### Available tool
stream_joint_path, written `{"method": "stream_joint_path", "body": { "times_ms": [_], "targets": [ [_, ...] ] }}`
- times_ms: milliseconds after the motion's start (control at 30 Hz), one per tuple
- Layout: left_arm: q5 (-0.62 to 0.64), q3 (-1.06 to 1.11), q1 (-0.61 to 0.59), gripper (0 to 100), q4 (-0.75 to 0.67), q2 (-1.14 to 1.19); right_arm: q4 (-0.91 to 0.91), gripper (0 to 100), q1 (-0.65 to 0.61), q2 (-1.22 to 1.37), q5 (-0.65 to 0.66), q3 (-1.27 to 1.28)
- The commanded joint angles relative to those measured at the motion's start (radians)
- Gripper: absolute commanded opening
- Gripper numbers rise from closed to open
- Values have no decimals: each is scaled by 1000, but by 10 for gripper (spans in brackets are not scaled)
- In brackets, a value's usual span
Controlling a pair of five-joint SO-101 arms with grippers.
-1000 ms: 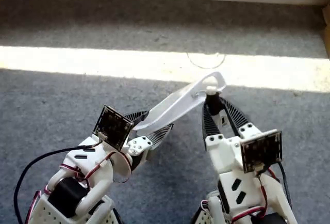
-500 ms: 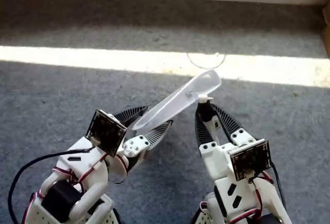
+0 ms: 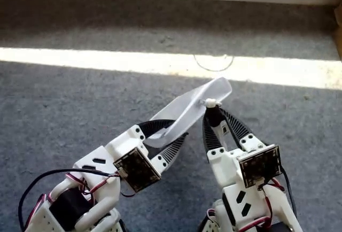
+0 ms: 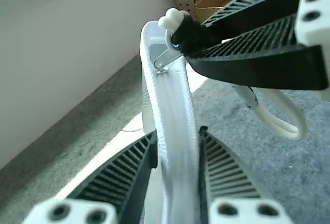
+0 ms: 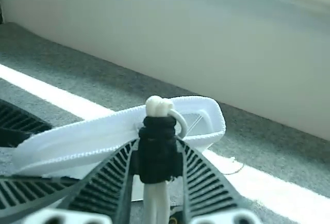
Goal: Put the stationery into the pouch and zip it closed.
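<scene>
White pouch (image 3: 189, 113) spans 8-to-2 o'clock, high view. Left gripper (image 3: 180, 128), closing on 8 o'clock end, now rolled over, farther right and slightly back. Right gripper (image 3: 214, 110) pinches zip pull (image 3: 211, 103) at 2 o'clock end. Closure judged near-complete.

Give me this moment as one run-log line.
step: zip | left end effector: closing on pouch | right end effector: shut on zipper pull cord | pouch: held in air between both arms
</scene>
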Motion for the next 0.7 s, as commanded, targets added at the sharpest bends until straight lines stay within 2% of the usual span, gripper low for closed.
{"method": "stream_joint_path", "body": {
  "times_ms": [0,200,433,667],
  "targets": [
    [-15,25,21,89,-60,8,2,5,-10,-8,11,-5],
    [-12,38,22,21,-68,4,-2,5,-5,-8,9,-4],
    [-11,44,18,13,-63,2,-5,5,-4,-8,5,-4],
    [-11,44,-48,5,-66,2,-59,5,124,-8,-52,-2]
  ]
}}
